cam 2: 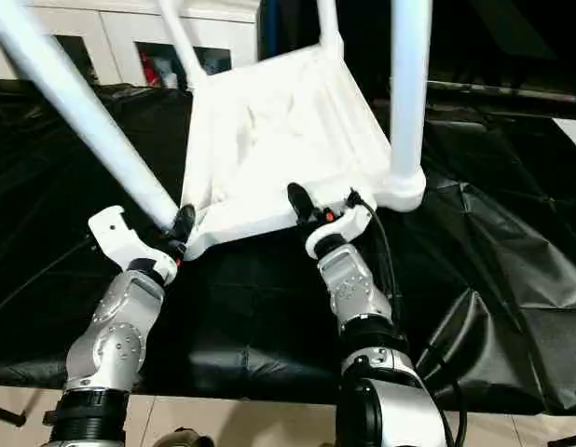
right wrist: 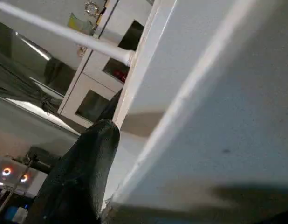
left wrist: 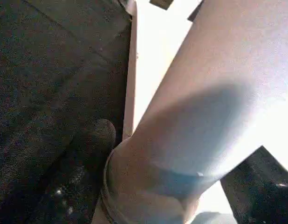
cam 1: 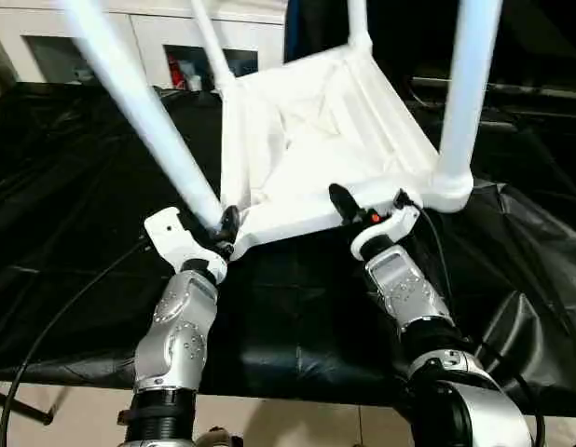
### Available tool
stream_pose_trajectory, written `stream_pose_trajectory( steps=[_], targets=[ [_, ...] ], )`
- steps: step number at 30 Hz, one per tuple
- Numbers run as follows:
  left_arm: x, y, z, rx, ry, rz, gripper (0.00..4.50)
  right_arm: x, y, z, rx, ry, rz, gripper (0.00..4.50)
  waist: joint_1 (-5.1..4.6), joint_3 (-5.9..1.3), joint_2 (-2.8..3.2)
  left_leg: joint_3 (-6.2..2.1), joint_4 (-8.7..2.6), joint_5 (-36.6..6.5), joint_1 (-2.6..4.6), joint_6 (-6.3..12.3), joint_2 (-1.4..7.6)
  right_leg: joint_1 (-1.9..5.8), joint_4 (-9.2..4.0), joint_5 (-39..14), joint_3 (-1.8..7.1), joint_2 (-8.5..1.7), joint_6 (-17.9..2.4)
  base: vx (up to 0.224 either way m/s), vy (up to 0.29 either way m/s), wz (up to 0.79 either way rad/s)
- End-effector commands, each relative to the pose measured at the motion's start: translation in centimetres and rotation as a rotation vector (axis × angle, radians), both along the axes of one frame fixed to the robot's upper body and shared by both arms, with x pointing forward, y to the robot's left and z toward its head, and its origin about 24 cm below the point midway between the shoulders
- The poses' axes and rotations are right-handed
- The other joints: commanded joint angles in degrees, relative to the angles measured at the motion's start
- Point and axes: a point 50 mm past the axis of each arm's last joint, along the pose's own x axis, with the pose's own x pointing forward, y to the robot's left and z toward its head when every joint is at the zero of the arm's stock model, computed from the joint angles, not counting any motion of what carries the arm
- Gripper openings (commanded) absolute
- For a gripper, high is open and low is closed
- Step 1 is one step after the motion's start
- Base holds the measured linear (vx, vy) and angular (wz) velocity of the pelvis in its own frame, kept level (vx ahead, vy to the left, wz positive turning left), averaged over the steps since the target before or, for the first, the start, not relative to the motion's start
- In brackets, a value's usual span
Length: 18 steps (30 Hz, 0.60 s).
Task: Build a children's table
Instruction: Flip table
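Left gripper (cam 1: 221,231): matte black fingers set around the base of the near-left leg (cam 1: 144,112), right where the leg meets its corner socket. In the left wrist view one rubbery, finely pebbled finger (left wrist: 83,163) lies against the flared foot of that smooth white tube, the other (left wrist: 265,186) on its far side. Reads as a clasp on the leg.

Right gripper (cam 1: 367,212): fingers astride the near rim of the tabletop (cam 1: 311,140), one black finger standing above the edge, a small red dot on the white wrist housing beside it. The right wrist view has a dark textured finger (right wrist: 83,172) pressed along the flat white plastic edge. Reads as a pinch on the rim.

The children's table lies upside down at about twelve o'clock from the grippers, on a workbench draped in crinkled, glossy black sheeting (cam 1: 74,233). Top is white moulded plastic, rectangular, ribbed on its exposed underside, with round sockets at the corners. Four tubular white legs rise from it: near-left slanting toward ten o'clock, near-right leg (cam 1: 465,93) close to upright at two o'clock, two more at the far corners.

Beyond, at eleven o'clock, a white cabinet (cam 1: 157,37) with dark panes.

Silver jointed forearms at the lower edge, with a black cable (cam 1: 55,326) looping off at eight o'clock.
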Motion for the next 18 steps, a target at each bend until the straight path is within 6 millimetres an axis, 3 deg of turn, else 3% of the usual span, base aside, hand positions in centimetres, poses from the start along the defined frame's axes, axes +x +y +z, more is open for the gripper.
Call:
stream_pose_trajectory(
  steps=[1, 10, 11, 13, 18],
  targets=[
    [-0.8, -1.9, 0.3, -0.151, -0.048, 0.026, 3.95, 1.0, -1.3, 2.2, -0.102, -0.105, -0.029, 2.62, 0.14, -4.72, -0.48, -1.13, -3.38, 2.24, 1.58, 6.59, 3.37, 3.15, -2.93, 9.13, 2.35, -3.43, -16.53, 0.0, 0.0, 0.0],
    [-1.5, 6.3, 2.7, -0.16, -0.314, 0.269, 4.17, 1.2, -5.5, 3.6, -0.243, -0.164, -0.102, 2.62, 0.08, -4.59, -0.49, -1.05, -3.6, 0.6, 1.7, 5.23, 3.34, 3.13, -3.14, 7.05, 2.39, -3.29, -15.41, 0.0, 0.0, 0.0],
    [-1.7, 7.4, 2.9, -0.142, -0.333, 0.326, 4.17, 1.1, -6.0, 3.9, -0.258, -0.177, -0.114, 2.62, 0.1, -4.62, 0.14, -1.12, -3.56, 0.7, 1.76, 5.12, 3.35, 3.06, -3.08, 7.24, 2.4, -3.3, -15.27, 0.0, 0.0, 0.0],
    [-2.2, 9.4, 3.4, -0.124, -0.367, 0.42, 4.17, 1.0, -7.1, 4.6, -0.273, -0.197, -0.138, 2.62, 0.02, -4.67, -0.28, -1.09, -3.55, 1.07, 1.72, 5.05, 3.29, 3.18, -3.09, 8.65, 2.44, -3.21, -14.7, 0.0, 0.0, 0.0],
    [-3.0, 12.4, 3.9, -0.097, -0.405, 0.546, 4.17, 0.7, -8.6, 5.1, -0.333, -0.207, -0.153, 2.62, 0.13, -4.7, 0.04, -1.04, -3.54, 0.78, 1.8, 4.53, 3.27, 3.11, -3.02, 8.77, 2.47, -3.18, -14.82, 0.0, 0.0, 0.0]
  ],
)
